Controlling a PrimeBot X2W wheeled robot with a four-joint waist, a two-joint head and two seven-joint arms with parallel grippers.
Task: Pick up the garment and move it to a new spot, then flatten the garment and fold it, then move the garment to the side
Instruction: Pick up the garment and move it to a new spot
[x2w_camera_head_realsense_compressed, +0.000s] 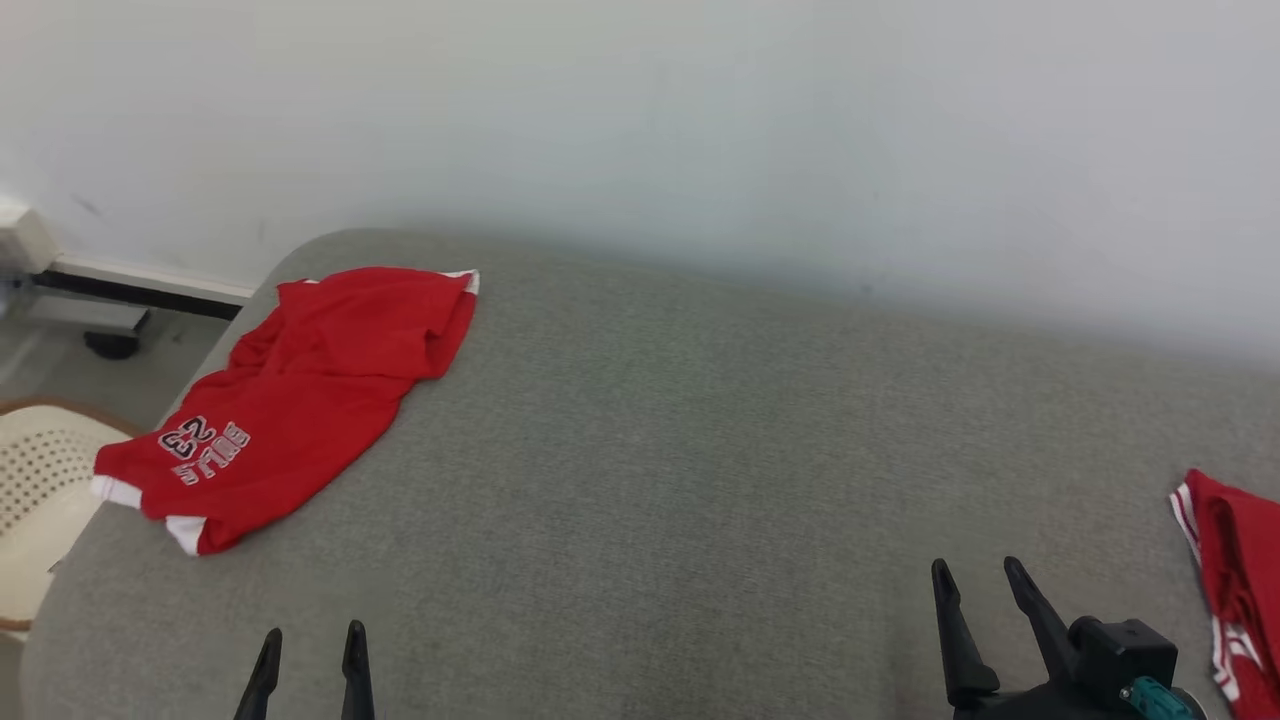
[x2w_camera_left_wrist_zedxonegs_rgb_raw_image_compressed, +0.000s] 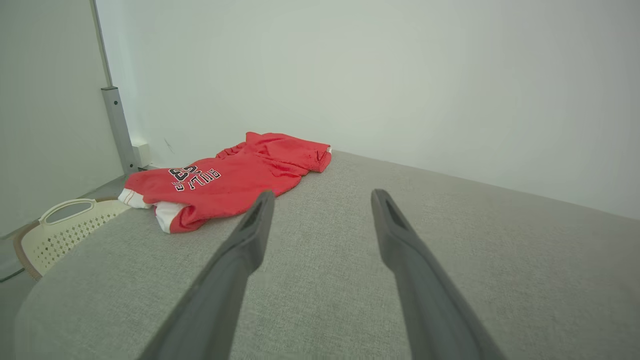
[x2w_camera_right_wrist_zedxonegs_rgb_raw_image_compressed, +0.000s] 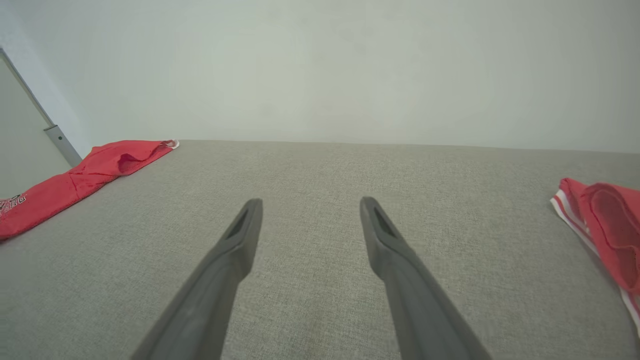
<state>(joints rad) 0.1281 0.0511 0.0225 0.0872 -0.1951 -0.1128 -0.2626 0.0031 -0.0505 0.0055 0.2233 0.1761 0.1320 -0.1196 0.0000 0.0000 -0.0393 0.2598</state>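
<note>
We see grey upholstery (x2w_camera_head_realsense_compressed: 700, 480) under both tools. The red Bulls shorts (x2w_camera_head_realsense_compressed: 290, 400) lie crumpled well ahead-left of the left gripper (x2w_camera_head_realsense_compressed: 313, 630); another red garment (x2w_camera_head_realsense_compressed: 1235, 580) sits right of the right gripper (x2w_camera_head_realsense_compressed: 975, 565). Both grippers spread wide, empty. We judge the shorts light and limp; pinch at the waistband or the white hem corners.

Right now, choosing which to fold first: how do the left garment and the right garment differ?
The left garment shows a black 23 and lettering; the right garment shows white stripes, no print. The left garment lies in full view; the right garment is cut off by the picture's edge. Both are red with white trim on the grey cushion.
</note>
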